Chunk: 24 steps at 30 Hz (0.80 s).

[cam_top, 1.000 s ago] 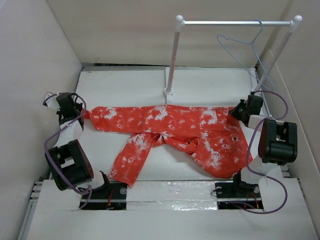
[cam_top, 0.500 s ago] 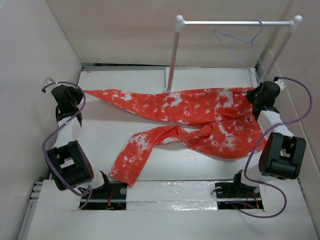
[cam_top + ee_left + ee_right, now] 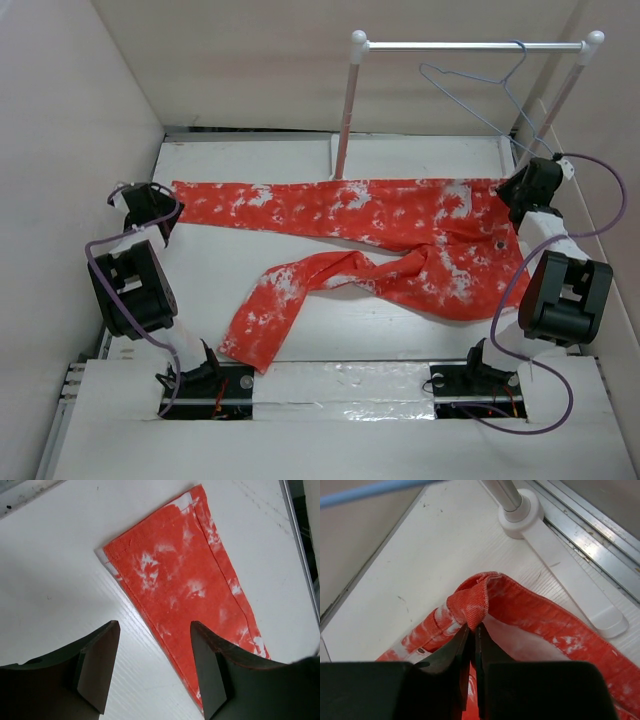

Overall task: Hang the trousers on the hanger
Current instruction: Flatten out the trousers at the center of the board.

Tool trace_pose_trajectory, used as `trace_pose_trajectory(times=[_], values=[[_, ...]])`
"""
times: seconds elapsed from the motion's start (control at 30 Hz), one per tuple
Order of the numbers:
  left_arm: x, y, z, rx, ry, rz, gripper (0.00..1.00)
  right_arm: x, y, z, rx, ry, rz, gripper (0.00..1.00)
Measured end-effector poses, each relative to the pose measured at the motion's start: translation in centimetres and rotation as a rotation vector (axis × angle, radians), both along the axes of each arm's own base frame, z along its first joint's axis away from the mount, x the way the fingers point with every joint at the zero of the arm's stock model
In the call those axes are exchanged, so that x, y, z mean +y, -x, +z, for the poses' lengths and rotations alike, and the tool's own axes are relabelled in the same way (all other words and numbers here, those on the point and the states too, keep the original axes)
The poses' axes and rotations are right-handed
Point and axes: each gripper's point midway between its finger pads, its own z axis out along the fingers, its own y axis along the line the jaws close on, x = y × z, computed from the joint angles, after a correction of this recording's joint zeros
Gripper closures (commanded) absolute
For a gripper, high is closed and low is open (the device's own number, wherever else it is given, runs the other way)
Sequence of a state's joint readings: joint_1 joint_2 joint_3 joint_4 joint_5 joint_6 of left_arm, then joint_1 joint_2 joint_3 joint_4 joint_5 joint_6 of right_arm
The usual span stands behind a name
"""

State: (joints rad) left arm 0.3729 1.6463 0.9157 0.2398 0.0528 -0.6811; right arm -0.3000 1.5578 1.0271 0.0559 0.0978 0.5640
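Nearest us, one leg of the trousers (image 3: 380,215) lies crumpled toward the front edge of the table (image 3: 230,290), its cuff toward the left arm's base; the other leg runs straight from left to right, cuff at the left, waist at the right. The left gripper (image 3: 155,625) hovers released over that far cuff, holding nothing; the right gripper (image 3: 472,630) is clenched on a fold of the waistband. The hanger (image 3: 500,86) hangs on the rail stand (image 3: 345,110) just beyond and above the right gripper; we judge the right arm much the nearer, so the waist end should lead.
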Motion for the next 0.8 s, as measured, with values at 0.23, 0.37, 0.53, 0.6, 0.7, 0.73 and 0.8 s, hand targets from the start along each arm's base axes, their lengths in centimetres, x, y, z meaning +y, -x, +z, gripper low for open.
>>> trace_pose_trajectory(times=[0.23, 0.37, 0.53, 0.6, 0.7, 0.73, 0.8], values=[[-0.6, -0.2, 3.6, -0.08, -0.028, -0.013, 0.48, 3.1, -0.8, 2.0, 0.005, 0.05, 0.038, 0.27], [-3.7, -0.9, 9.4, -0.225, -0.074, -0.08, 0.79, 10.3, 0.5, 4.7, -0.076, 0.076, 0.174, 0.39], [-10.0, -0.8, 14.8, -0.373, -0.076, -0.219, 1.0, 20.3, 6.1, 4.8, -0.202, 0.064, 0.423, 1.0], [-12.1, 0.2, 15.9, -0.412, -0.047, -0.266, 1.0, 25.1, 8.7, 3.4, -0.218, 0.053, 0.56, 1.0], [-14.5, 2.2, 17.7, -0.466, -0.002, -0.33, 1.0, 34.5, 13.8, 0.6, -0.19, 0.063, 0.867, 1.0], [-15.2, 2.9, 18.7, -0.491, 0.001, -0.351, 1.0, 37.6, 15.8, -0.1, -0.18, 0.078, 0.977, 1.0], [-16.5, 4.6, 21.6, -0.564, -0.013, -0.392, 1.0, 43.2, 19.7, -1.5, -0.158, 0.122, 1.173, 0.98]])
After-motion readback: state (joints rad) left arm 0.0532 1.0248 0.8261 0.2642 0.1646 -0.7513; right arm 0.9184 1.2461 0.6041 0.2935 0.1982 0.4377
